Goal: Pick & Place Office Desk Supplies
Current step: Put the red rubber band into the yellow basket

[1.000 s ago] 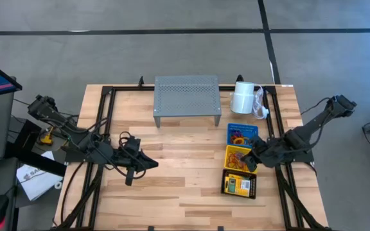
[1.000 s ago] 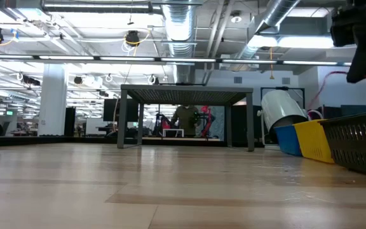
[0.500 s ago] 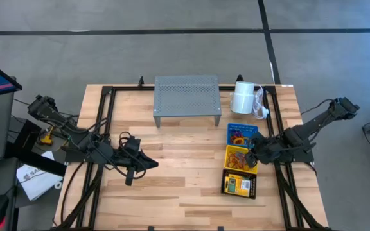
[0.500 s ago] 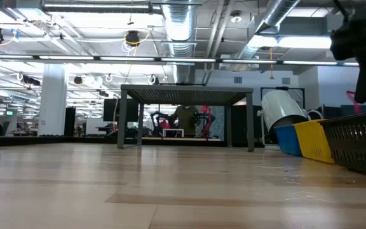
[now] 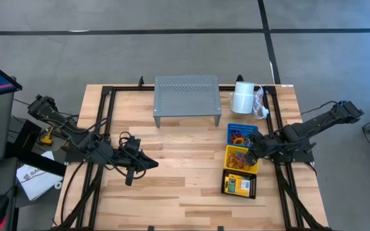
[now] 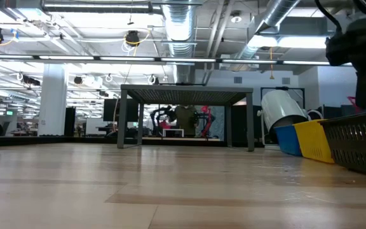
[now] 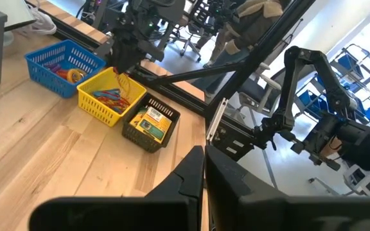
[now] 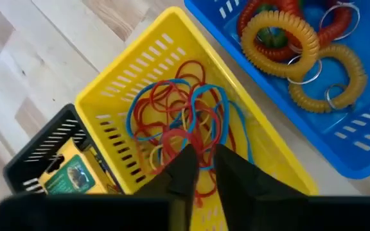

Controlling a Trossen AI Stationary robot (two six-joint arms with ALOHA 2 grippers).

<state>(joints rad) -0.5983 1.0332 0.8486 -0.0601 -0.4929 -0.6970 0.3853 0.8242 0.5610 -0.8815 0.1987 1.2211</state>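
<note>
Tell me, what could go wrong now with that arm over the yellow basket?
The right gripper hangs low over the yellow basket, its jaws close together right at a tangle of red and blue rubber bands. A band might snag and get dragged out when the arm lifts. The black basket and blue basket sit tight against the yellow one, so a sideways nudge could shove all three.

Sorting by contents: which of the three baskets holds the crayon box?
The black basket, at the row's end farthest from the white cylinder; the yellow holds bands, the blue coils.
</note>
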